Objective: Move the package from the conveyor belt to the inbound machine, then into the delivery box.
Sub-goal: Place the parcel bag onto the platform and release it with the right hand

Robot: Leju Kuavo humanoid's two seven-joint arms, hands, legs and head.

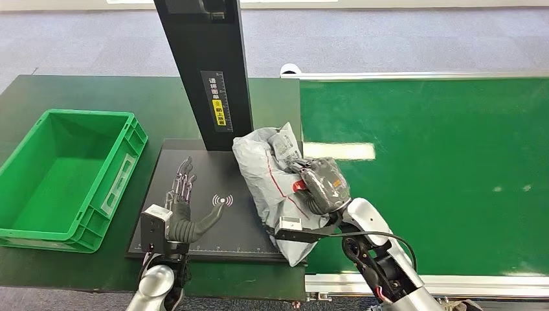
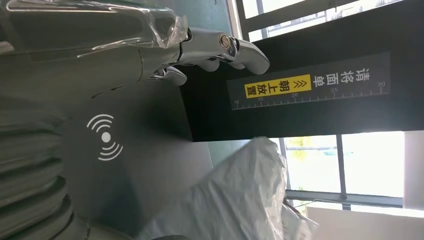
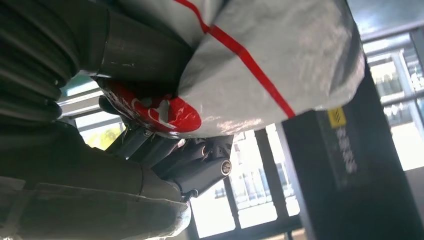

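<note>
A grey plastic package (image 1: 268, 178) with a thin red line lies across the right edge of the black inbound machine's plate (image 1: 194, 220), partly over the conveyor belt (image 1: 427, 168). My right hand (image 1: 320, 184) grips it from the right side; in the right wrist view its thumb and fingers (image 3: 200, 167) close around the package (image 3: 280, 60). My left hand (image 1: 184, 201) hovers over the plate's left part, palm flat and fingers apart, holding nothing. The left wrist view has those fingers (image 2: 220, 50) stretched toward the machine's post (image 2: 310, 95), with the package (image 2: 235, 195) beside them.
A green delivery box (image 1: 65, 178) stands open on the dark table left of the machine. The black post (image 1: 207, 71) with a yellow label rises at the back of the plate. The belt's metal rail (image 1: 349, 284) runs along the near edge.
</note>
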